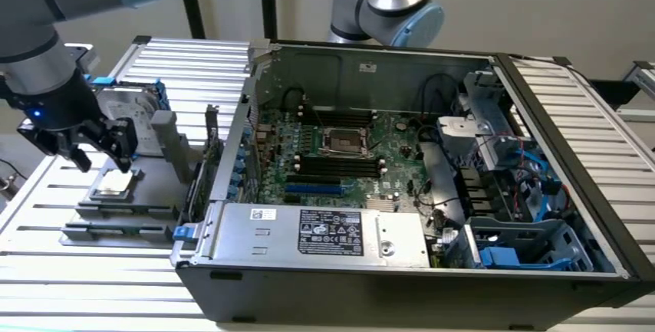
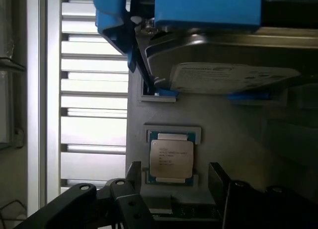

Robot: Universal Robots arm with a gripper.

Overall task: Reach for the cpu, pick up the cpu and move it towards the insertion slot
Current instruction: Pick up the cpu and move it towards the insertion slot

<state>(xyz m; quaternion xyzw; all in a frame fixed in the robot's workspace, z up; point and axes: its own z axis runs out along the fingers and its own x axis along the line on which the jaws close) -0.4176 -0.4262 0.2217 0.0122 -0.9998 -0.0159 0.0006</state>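
The fingers are spread wide and empty just above the cpu, 1 on each side, ready to straddle it. The cpu lies flat in a grey holder on the table, well apart from the insertion slot.

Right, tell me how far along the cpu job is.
Done: the reach is nearly complete; the hand hangs over the cpu, open. In hand: nothing gripped yet; the cpu lies flat in its grey holder outside the computer case. Left: the pickup and the carry to the insertion slot on the motherboard.
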